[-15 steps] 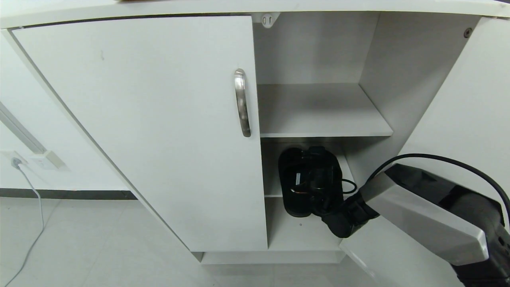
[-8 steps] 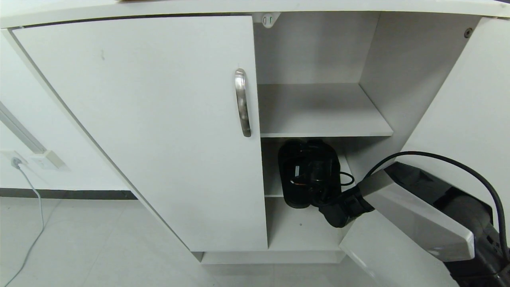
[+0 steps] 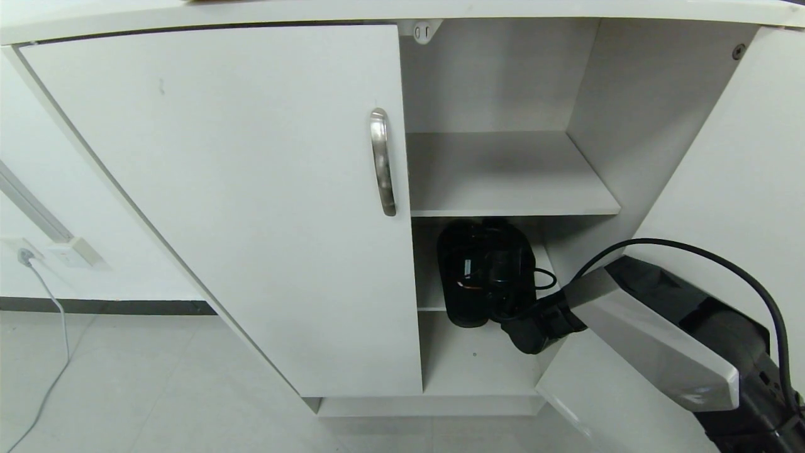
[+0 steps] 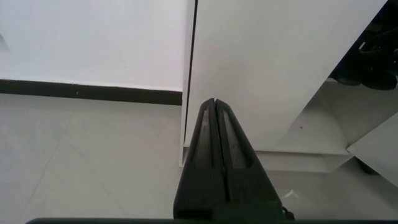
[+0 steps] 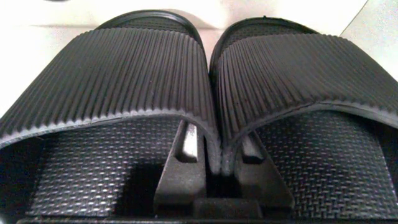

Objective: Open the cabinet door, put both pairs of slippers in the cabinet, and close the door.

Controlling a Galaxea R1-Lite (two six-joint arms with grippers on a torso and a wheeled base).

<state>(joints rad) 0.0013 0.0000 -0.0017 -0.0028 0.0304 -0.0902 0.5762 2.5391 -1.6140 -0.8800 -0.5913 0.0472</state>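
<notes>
A pair of black ribbed slippers [image 3: 478, 277] hangs side by side in the white cabinet's open right half, just under the middle shelf [image 3: 503, 173] and over the low shelf [image 3: 426, 303]. My right gripper [image 3: 512, 305] is opening on them, its fingers [image 5: 186, 155] around the two inner strap edges from behind the slippers [image 5: 205, 93]. The left door [image 3: 220, 189] with its metal handle [image 3: 382, 160] is closed; the right door [image 3: 742, 157] stands open. My left gripper [image 4: 214, 104] is shut and holds nothing, low in front of the left door above the floor.
The cabinet's bottom board [image 3: 471, 371] lies bare below the slippers. The right door's lower edge [image 3: 566, 402] is close beside my right arm. A wall socket with a cable [image 3: 25, 257] sits at far left above the tiled floor [image 3: 157, 402].
My right gripper has carried the slippers a little deeper into the cabinet, toward the underside of the middle shelf. The doors have not moved.
</notes>
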